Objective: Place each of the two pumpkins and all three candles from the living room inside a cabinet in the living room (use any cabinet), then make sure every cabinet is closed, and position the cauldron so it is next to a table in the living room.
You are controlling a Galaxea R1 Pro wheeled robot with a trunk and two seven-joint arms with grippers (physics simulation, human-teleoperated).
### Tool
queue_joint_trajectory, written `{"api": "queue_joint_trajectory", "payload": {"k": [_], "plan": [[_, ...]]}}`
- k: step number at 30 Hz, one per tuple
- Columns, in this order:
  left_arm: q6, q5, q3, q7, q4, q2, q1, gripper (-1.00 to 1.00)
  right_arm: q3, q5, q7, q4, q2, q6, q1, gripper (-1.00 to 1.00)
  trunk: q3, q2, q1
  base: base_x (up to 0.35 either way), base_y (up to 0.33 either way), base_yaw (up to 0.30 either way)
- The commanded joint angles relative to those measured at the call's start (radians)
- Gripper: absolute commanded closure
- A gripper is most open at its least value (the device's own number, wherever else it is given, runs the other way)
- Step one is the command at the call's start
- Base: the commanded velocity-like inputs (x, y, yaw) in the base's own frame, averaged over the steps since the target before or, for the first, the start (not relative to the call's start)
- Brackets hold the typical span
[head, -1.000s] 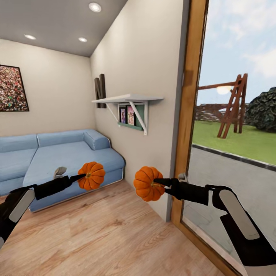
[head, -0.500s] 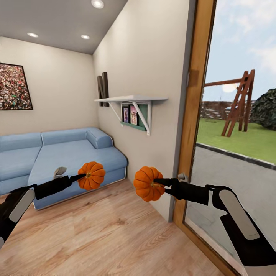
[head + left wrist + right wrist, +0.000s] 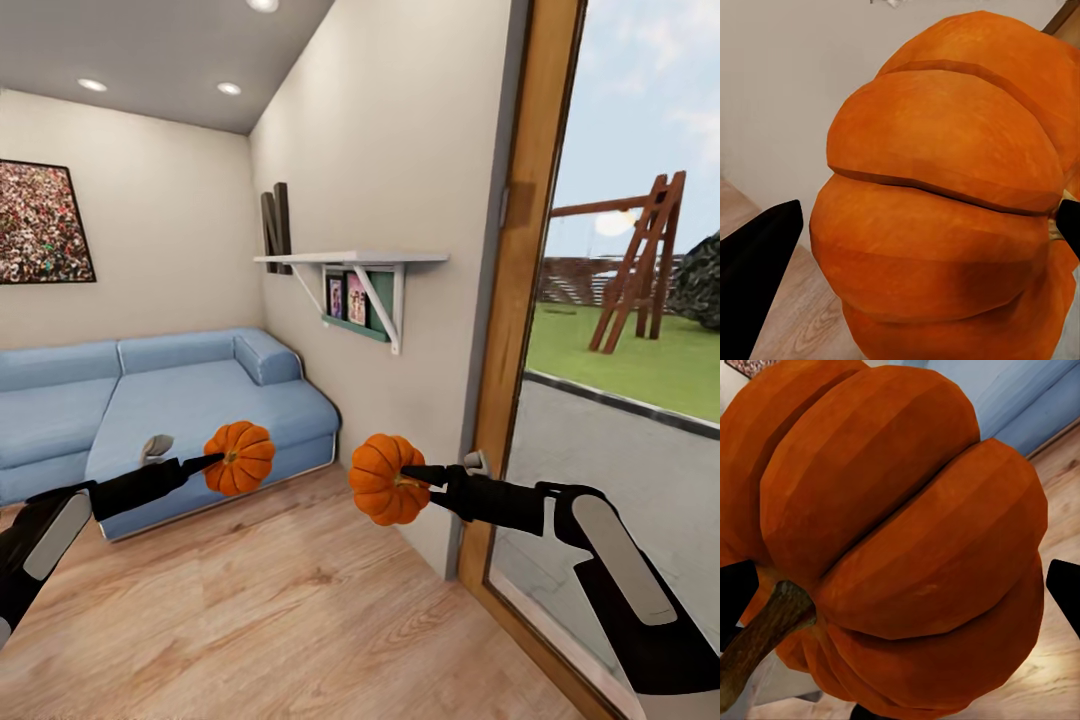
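I carry two orange ribbed pumpkins in the air above the wood floor. In the head view my left gripper (image 3: 212, 462) is shut on one pumpkin (image 3: 243, 457), held in front of the sofa. My right gripper (image 3: 412, 476) is shut on the other pumpkin (image 3: 382, 478), near the end of the wall. The left wrist view shows its pumpkin (image 3: 945, 195) up close between dark fingers (image 3: 757, 255). The right wrist view shows its pumpkin (image 3: 892, 532) with a brown stem. The candles, the cabinet and the cauldron are out of view.
A blue corner sofa (image 3: 150, 400) stands at the back left. A wall with a white shelf (image 3: 350, 260) ends close ahead. A wood-framed glass door (image 3: 520, 300) is at the right, with a lawn and swing frame (image 3: 640, 270) outside. Bare wood floor (image 3: 260, 610) lies below.
The whole view has shifted a little to the right, so the camera has moved. Both grippers still hold their pumpkins in the same pose.
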Motion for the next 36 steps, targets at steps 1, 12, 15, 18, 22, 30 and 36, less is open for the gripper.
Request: {"api": "queue_joint_trajectory", "payload": {"k": [1,12,15,18,22,30,36], "plan": [[0.007,0.009,-0.003,0.000,0.000,0.001,-0.001,1.00,0.001,-0.012,-0.010,-0.001,-0.001,0.001,-0.001,1.00,0.000,0.007,-0.004,0.000,0.000,0.075],[0.007,0.008,-0.003,0.001,-0.005,0.001,-0.001,1.00,0.001,-0.011,-0.010,-0.001,0.000,0.001,-0.001,1.00,0.017,0.084,-0.046,0.000,0.000,0.077],[0.007,0.009,-0.002,0.002,-0.005,0.001,-0.001,1.00,0.001,-0.012,-0.010,-0.001,0.000,0.001,-0.001,1.00,0.022,0.105,-0.058,0.000,0.000,0.080],[0.007,0.008,-0.003,0.002,-0.005,0.001,-0.001,1.00,0.001,-0.012,-0.010,-0.001,0.000,0.001,-0.001,1.00,0.026,0.126,-0.069,0.000,0.000,0.081],[0.007,0.008,-0.003,0.001,-0.006,0.001,-0.001,1.00,0.001,-0.012,-0.010,-0.001,0.000,0.001,-0.001,1.00,0.032,0.154,-0.085,0.000,0.000,0.081],[0.007,0.008,-0.004,0.001,-0.007,0.001,-0.001,1.00,0.001,-0.012,-0.010,-0.001,0.000,0.001,-0.001,1.00,0.044,0.210,-0.115,0.000,0.000,0.087],[0.008,0.009,-0.003,-0.001,-0.006,0.001,-0.001,1.00,0.001,-0.013,-0.010,-0.001,-0.002,0.001,-0.001,1.00,0.038,0.210,-0.115,0.000,0.000,0.066]]}}
